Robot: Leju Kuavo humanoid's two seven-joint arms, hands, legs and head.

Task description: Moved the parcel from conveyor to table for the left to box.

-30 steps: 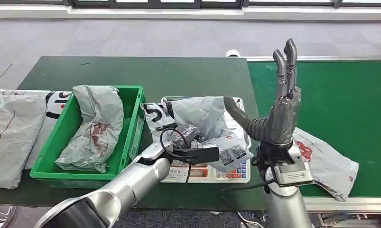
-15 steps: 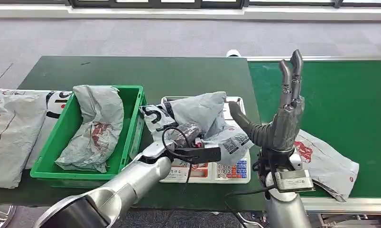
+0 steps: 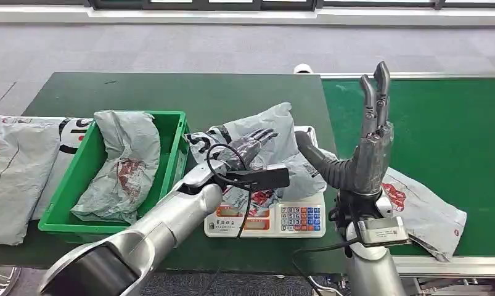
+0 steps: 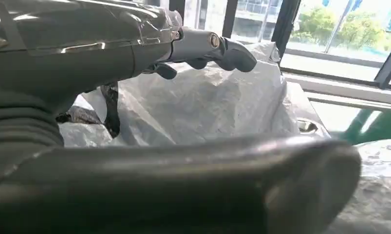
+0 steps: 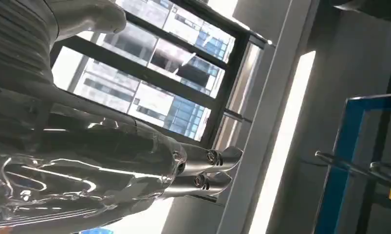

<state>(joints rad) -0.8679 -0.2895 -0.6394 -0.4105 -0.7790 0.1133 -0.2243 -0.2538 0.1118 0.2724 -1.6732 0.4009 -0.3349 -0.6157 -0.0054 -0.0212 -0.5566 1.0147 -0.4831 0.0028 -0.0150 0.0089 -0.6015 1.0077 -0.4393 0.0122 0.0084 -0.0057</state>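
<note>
Now parcel (image 3: 275, 132) under left hand (image 3: 248, 148), touching

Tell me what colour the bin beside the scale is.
Green; the bin shows best in the head view.

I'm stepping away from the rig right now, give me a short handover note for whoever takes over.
Left hand: on the grey parcel that sits on the scale, fingers against it; a firm grip cannot be told.
Right hand: raised upright, open, holding nothing.
One parcel lies in the green box. Another parcel waits on the conveyor.
Done: parcel moved from conveyor to scale on the table.
Left: left hand puts it in the box.
</note>
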